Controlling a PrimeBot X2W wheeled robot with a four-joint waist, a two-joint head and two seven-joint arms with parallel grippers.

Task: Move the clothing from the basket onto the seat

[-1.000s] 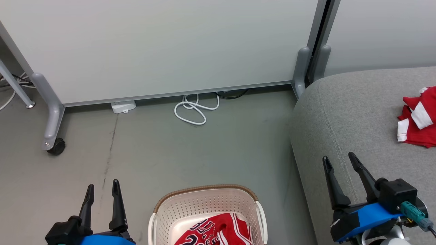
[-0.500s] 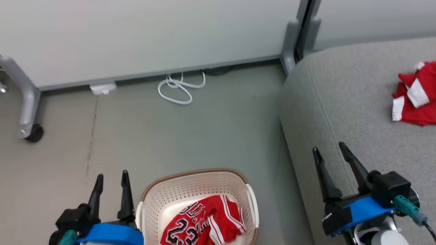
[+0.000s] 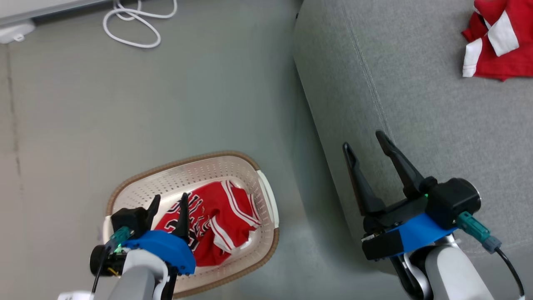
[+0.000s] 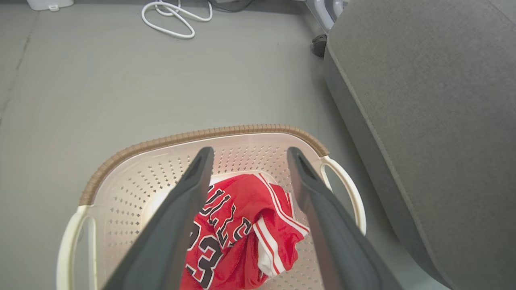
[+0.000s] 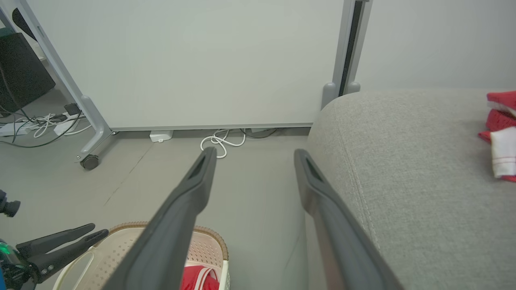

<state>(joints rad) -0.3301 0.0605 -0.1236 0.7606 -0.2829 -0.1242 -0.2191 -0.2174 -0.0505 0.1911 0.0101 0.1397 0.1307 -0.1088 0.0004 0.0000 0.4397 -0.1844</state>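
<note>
A: Left pincer (image 3: 170, 199), state?
B: Spread wide, nothing gripped. It is held over the basket (image 3: 195, 161), at 7 o'clock in the head view. In the left wrist view the jersey (image 4: 236, 225) is framed between the two fingers.

A: Is the cloth touched?
B: It cannot be told.

A: Jersey position?
B: Crumpled inside the basket, toward its 4 o'clock side. Black-and-white lettering and a "23" are seen face up, with white stripes along one edge.

A: Basket?
B: Set on the grey floor (image 3: 166, 104), just beside the seat (image 3: 416, 104) but not touching it.

A: Right pincer (image 3: 363, 141)?
B: Also spread wide and empty. It is held at 3 to 4 o'clock above the seat's floor-side edge, near the stitched seam.

A: Other clothing?
B: A second red garment (image 3: 495, 41) with white trim is laid bunched on the seat at 1 o'clock, well apart from both pincers.

A: Anything else?
B: A white cable (image 3: 133, 25) is looped on the floor at 11 o'clock.
</note>
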